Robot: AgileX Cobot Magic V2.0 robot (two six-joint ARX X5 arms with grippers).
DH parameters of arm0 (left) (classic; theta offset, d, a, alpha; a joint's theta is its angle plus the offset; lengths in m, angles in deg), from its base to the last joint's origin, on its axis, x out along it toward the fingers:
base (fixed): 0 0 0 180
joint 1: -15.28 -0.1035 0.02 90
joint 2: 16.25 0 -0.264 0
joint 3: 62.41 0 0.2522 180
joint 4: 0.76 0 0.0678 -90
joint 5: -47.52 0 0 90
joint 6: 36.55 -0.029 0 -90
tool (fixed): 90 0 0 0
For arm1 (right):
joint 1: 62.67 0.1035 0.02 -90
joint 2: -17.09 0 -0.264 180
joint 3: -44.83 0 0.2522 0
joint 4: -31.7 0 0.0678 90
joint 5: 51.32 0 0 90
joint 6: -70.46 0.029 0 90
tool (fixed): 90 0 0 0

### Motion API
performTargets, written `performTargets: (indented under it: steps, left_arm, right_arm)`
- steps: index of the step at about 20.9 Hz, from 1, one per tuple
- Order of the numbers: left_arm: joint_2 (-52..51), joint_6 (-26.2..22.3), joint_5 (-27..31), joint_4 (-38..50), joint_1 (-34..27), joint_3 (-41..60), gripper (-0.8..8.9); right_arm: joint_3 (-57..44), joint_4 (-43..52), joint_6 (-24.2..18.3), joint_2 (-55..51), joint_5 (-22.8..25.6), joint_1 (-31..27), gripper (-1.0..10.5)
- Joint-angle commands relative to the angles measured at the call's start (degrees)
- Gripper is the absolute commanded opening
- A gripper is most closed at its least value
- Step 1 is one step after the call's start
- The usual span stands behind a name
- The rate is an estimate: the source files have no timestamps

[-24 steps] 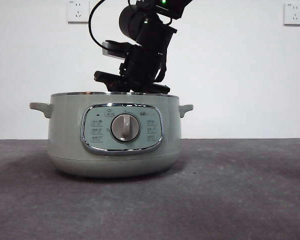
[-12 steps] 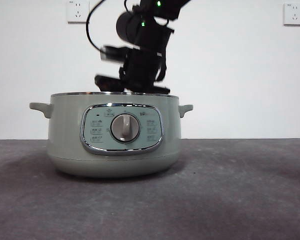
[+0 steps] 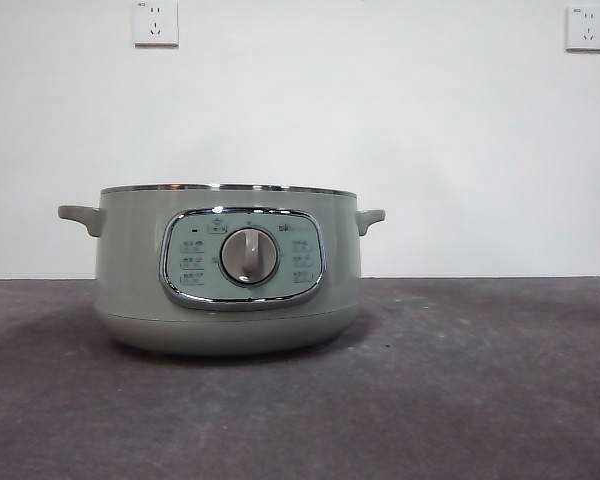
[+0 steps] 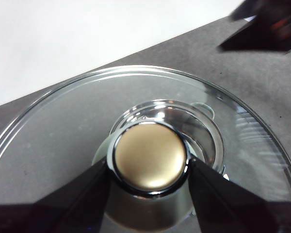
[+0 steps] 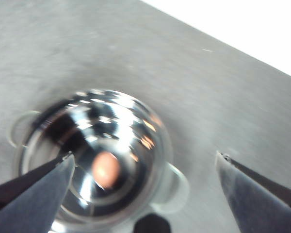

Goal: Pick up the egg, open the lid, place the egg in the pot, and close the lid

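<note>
Figure. Front view, nearest first: the pot stands lidless on the dark table, its control panel with round dial facing the camera; the small icons and captions around the dial are too fine to read, and no brand can be made out. Two wall sockets sit high on the white wall, at about 11 and 2 o'clock from the pot.

Right wrist view: the right gripper hangs above the open pot, jaws spread wide and empty; the egg lies on the shiny floor inside. The egg looks light, smooth and fragile.

Left wrist view: the left gripper is clamped on the knob of the lid, held clear of the pot. Glass lid: judged stiff, brittle, slippery at its rim; the knob is the sound hold. Closing remains.
</note>
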Motion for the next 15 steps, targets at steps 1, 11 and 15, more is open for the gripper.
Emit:
performTargets:
  steps: [1,11,15]
  left_arm:
    - [1.53,-0.31,-2.32,4.26,0.57,-0.59,-0.08]
    - [18.86,-2.34,-3.45,12.94,6.71,-0.57,-0.07]
    - [24.61,-3.13,-3.45,15.02,8.22,-0.57,-0.06]
  right_arm:
    - [-0.15,-3.13,-0.48,-2.97,0.07,-1.64,5.0]
    - [-0.31,-5.57,0.35,-20.26,-1.92,-4.66,4.7]
    - [-2.23,-5.57,0.72,-25.73,-1.92,-4.66,4.7]
